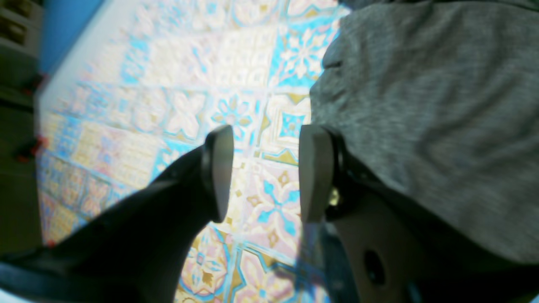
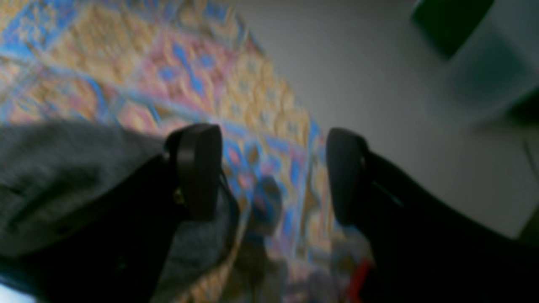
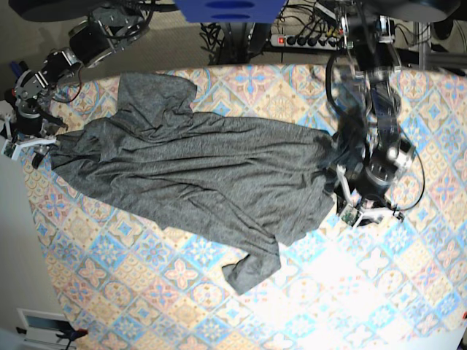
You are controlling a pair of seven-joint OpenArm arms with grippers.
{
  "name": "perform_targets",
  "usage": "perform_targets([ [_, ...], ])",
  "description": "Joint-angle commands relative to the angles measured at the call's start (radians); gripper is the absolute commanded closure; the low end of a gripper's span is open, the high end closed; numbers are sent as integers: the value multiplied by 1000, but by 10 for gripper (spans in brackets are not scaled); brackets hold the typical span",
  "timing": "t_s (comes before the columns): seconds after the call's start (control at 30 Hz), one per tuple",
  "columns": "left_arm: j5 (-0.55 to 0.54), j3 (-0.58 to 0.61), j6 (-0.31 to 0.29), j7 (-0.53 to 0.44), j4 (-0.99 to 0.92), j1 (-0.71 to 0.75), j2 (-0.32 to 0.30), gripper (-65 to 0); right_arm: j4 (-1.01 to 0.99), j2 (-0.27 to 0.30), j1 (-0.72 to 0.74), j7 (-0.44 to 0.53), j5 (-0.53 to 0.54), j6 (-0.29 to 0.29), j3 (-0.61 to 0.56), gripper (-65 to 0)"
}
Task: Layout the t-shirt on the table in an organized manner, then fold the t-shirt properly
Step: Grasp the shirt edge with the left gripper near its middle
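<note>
The table (image 3: 219, 306) wears a pastel tile print of blue, pink, peach and cream diamonds and flowers, and it fills most of the base view. Beyond its far edge a white power strip (image 3: 305, 40) lies among dark cables, beside a blue block (image 3: 230, 9) cut off by the top of the picture. Pale floor (image 3: 22, 248) runs past the table's left edge. No brand, label or writing can be read anywhere.

The t-shirt (image 3: 197, 171), dark heather-grey, lies spread but rumpled across the middle of the table, reaching from the left edge almost to the left arm's side; one sleeve (image 3: 252, 268) points toward the near edge and another part (image 3: 157, 91) bunches toward the far left corner.

The left gripper (image 1: 265, 174) stands with jaws apart and only tile pattern between them, its one finger (image 1: 316, 172) just beside the shirt's hem. The right gripper (image 2: 273, 174) (at the table's left edge in the base view) has its jaws wide apart with nothing between, grey cloth lying behind one finger (image 2: 198, 168).

Both wrist views are blurred, so whether the fingers touch the cloth cannot be told. The right wrist view shows a dark green and pale shape (image 2: 471, 46) too smeared to name
</note>
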Motion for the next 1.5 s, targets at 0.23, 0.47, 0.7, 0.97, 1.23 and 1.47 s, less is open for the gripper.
perform_targets([
  [0.23, -23, 243, 2, -31, -324, -207, 3, -236, 20, 13, -52, 18, 15, 3, -94, -379],
  [0.47, -15, 279, 2, -212, -683, -330, 79, -236, 62, 13, -71, 20, 15, 3, -105, -379],
  [0.7, -17, 239, 2, -414, -1125, -486, 72, -236, 92, 13, -92, 24, 15, 3, -109, -379],
  [0.97, -14, 127, 2, -439, -1191, -406, -79, -234, 125, 13, -114, 21, 15, 3, -234, -379],
  [1.23, -23, 117, 2, -446, -1186, -230, -175, -233, 143, 13, -114, 20, 15, 3, -444, -379],
  [1.47, -17, -15, 2, -439, -1026, -126, -168, -233, 74, 67, -95, 18, 15, 3, -619, -379],
])
